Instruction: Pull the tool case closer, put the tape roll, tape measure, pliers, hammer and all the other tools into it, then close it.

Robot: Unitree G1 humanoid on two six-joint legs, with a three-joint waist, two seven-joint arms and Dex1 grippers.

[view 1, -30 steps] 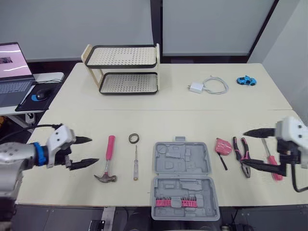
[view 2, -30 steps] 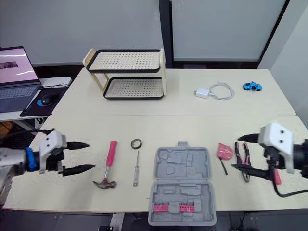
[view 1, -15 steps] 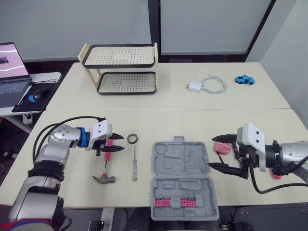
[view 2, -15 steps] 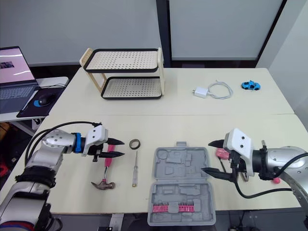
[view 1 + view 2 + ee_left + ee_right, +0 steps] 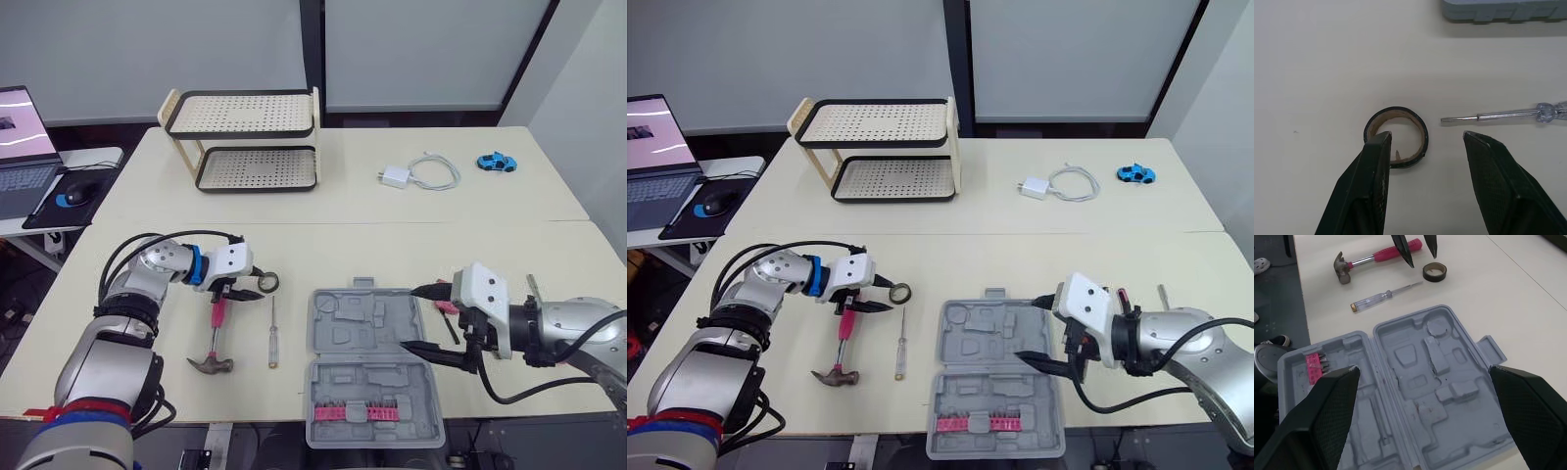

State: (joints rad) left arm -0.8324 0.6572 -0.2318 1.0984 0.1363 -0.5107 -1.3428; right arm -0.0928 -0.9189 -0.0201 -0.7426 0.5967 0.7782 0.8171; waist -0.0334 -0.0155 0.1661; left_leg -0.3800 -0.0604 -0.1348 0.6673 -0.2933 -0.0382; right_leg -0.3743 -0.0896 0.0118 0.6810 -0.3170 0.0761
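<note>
The grey tool case point(image 5: 364, 364) lies open at the middle of the table's point(image 5: 392, 245) near edge. Its near half, with the pink bits point(image 5: 357, 412), seems to stick out a little past that edge. To the case's left lie the screwdriver point(image 5: 274, 333) and the hammer point(image 5: 217, 334), both well in from the left edge. A wide bare strip of table runs between these tools and the rack point(image 5: 245, 142) at the far edge. A charger point(image 5: 398, 177) and a blue toy car point(image 5: 498, 163) sit near the far right corner.

The left gripper point(image 5: 251, 285) is down by the tape roll point(image 5: 1396, 137), just beyond the hammer's pink handle. Its fingers point(image 5: 1376, 161) are partly apart. One tip is over the roll's rim and the other is past the roll, near the screwdriver's tip. It holds nothing, and I cannot tell if it touches the roll.

The right gripper point(image 5: 408, 318) is spread very wide above the case's right side. It grips nothing.
</note>
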